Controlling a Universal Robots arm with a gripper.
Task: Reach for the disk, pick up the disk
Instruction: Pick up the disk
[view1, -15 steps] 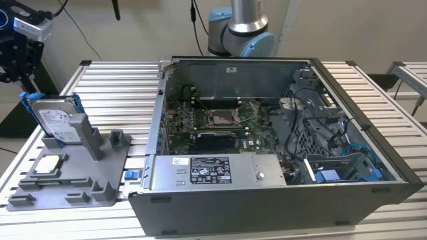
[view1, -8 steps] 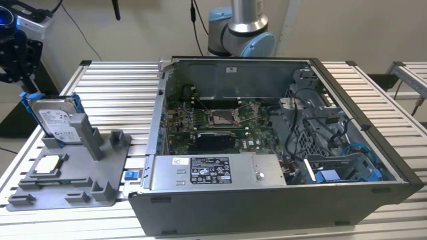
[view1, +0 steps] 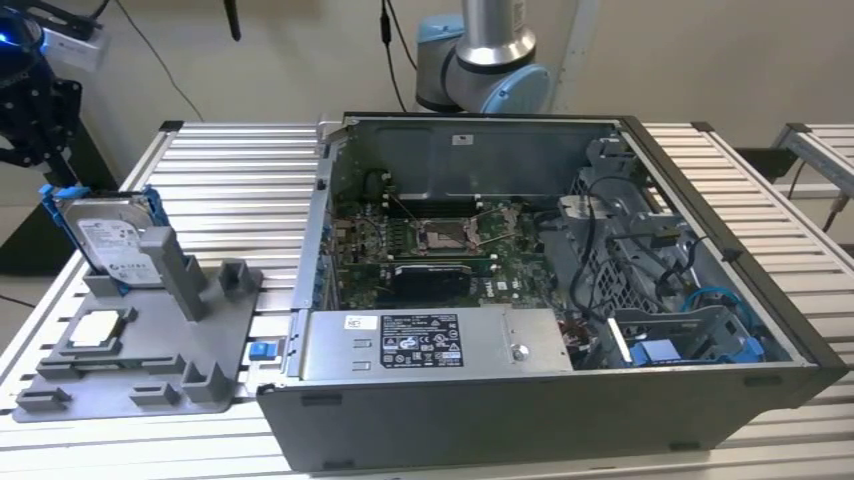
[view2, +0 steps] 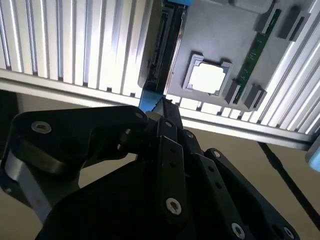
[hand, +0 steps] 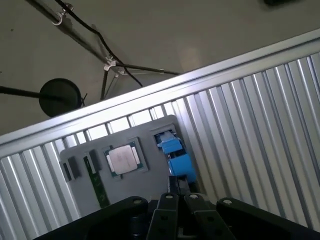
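We see the disk standing upright on the grey tray. The gripper hangs above that tray, just over the disk; it is closed.

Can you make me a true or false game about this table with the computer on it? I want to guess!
1. The disk stands upright in the grey holder. True.
2. The computer case is closed up. False: its side is open and the boards inside show.
3. A small square chip lies flat on the grey holder. True.
4. The disk sits inside the computer case. False: it is outside, on the exterior view's left of the case.
5. The frame around the disk is red. False: that bracket is blue.
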